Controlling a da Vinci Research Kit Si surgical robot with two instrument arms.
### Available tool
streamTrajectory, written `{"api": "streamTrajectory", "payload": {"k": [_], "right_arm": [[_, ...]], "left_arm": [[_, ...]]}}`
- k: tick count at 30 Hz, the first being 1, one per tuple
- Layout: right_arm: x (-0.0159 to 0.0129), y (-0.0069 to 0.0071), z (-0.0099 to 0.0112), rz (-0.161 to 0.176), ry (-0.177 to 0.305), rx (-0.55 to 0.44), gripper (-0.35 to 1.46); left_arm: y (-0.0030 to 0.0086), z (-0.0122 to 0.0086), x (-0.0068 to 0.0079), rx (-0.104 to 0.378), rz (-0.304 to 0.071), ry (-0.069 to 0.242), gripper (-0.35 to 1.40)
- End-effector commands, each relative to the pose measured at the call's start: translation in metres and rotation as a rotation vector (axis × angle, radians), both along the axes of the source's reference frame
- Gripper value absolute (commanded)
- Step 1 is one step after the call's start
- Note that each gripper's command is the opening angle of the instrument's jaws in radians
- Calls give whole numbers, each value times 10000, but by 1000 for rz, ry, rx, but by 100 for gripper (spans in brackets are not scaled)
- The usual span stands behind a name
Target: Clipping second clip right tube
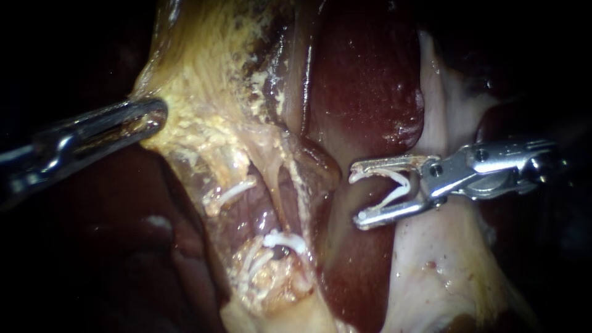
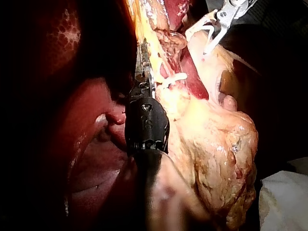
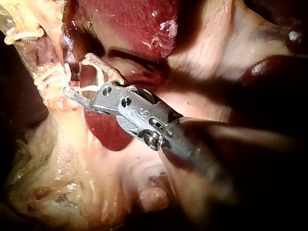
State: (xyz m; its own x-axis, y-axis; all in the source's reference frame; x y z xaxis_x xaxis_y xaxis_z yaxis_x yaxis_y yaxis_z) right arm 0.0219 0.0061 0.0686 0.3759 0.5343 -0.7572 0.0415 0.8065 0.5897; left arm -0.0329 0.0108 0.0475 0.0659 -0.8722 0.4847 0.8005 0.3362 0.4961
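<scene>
My right instrument comes in from the right, its jaws spread wide with a white open clip seated between them. It hovers over dark liver, to the right of and apart from the tubes. A thin pale tube runs down to a white clip; another clip sits on the tube to its left. My left instrument is shut on yellowish gallbladder tissue, holding it to the left. In the right wrist view, the jaws carry the clip close beside the clipped strands.
Pale, glistening tissue lies under and below my right instrument's shaft. More white clip material sits in fatty tissue at the bottom. A white gauze shows beside the pale fatty tissue in the left wrist view.
</scene>
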Motion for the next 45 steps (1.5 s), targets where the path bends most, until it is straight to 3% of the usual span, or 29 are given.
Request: {"api": "streamTrajectory", "payload": {"k": [1,7,14,18,31,45], "right_arm": [[7,-3,2,3,-3,14,55],[30,-13,17,15,-12,50,56],[50,-26,33,-4,0,79,56],[63,-31,46,0,-4,92,55],[72,-33,72,27,-30,115,56],[107,-56,96,25,-44,161,56]], "left_arm": [[0,0,0,0,0,0,-35],[0,-1,0,0,-1,0,-35],[0,-1,0,0,-1,1,-35],[0,-1,0,0,-1,1,-35],[-1,-3,-1,0,-3,2,-35],[-2,-4,-1,0,-3,2,-35]]}}
